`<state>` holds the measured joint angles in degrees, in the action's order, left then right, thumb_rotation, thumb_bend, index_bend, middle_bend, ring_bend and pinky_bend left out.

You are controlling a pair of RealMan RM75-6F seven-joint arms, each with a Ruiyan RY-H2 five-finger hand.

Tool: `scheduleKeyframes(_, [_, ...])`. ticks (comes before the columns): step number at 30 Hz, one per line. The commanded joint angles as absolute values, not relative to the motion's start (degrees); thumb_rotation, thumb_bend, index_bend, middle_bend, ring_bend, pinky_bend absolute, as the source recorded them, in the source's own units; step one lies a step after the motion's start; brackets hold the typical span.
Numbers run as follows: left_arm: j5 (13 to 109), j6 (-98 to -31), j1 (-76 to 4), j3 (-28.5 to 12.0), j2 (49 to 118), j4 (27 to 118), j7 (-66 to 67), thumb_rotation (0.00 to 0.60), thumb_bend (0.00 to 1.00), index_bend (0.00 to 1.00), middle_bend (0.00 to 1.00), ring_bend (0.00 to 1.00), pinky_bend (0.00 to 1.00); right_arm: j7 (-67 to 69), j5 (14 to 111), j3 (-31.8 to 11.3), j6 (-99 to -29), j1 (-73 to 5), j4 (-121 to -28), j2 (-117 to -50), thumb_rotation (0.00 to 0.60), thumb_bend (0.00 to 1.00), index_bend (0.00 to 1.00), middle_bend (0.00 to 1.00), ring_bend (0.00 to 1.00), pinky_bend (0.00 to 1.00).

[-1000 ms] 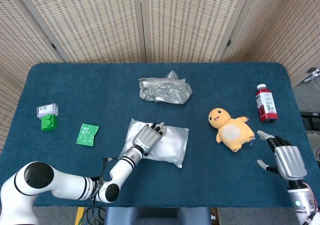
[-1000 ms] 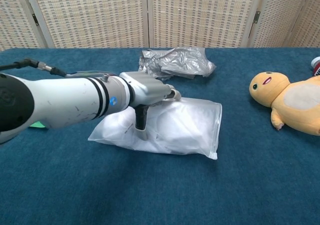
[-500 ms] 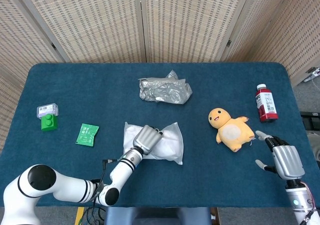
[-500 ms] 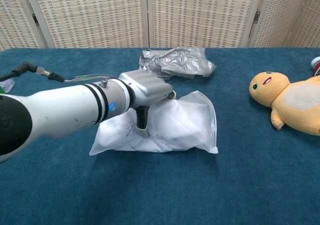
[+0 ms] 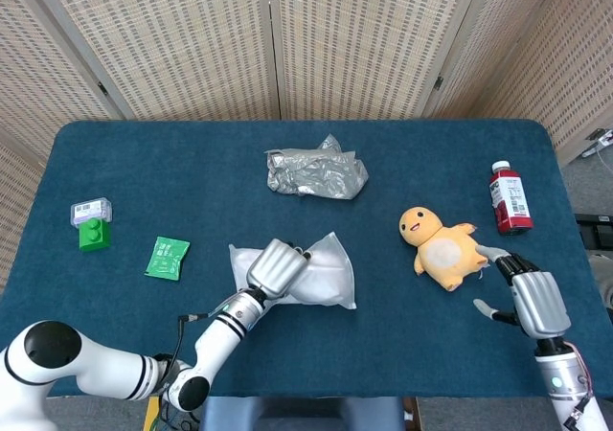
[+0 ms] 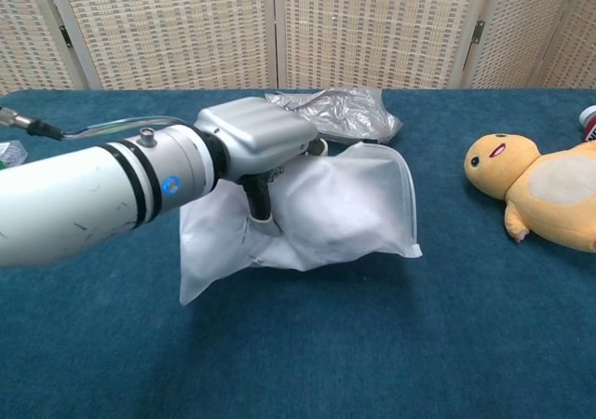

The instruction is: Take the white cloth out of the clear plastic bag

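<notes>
Table [image 5: 144, 163] — left hand [image 5: 276, 267] grips bag [image 5: 326, 278].

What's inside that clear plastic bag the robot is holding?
White cloth fills the clear plastic bag, bunching it into a soft lump. The left hand grips the bag's upper part and covers that stretch; nothing else shows through.

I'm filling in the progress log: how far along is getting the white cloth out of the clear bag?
Early stage. Done: the left hand grips the clear plastic bag and has it partly raised off the table. In hand: that grip only; the right hand hangs open beside the yellow plush toy. Left: the white cloth is wholly inside the bag; nothing is pulled out.
</notes>
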<state>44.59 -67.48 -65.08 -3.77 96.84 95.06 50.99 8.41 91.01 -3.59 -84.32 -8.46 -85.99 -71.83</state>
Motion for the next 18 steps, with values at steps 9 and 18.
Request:
scheduleKeyframes(9, [47.06, -70.64, -63.12, -6.71, 92.46, 102.97, 52.85, 0.6, 0.0, 0.37, 0.56, 0.5, 0.61, 6.48, 92.57, -6.26, -81.47, -13.7, -90.32, -74.35, 0.6, 0.0, 0.48, 0.22, 0.16, 0.29])
scheduleKeyframes(18, [46.99, -70.79, -63.12, -8.77, 90.05, 106.89, 54.51, 0.6, 0.0, 0.37, 0.56, 0.5, 0.61, 4.08, 91.27, -8.43, -77.11, -18.62, -91.28, -78.37, 0.6, 0.01, 0.5, 0.2, 0.13, 0.25])
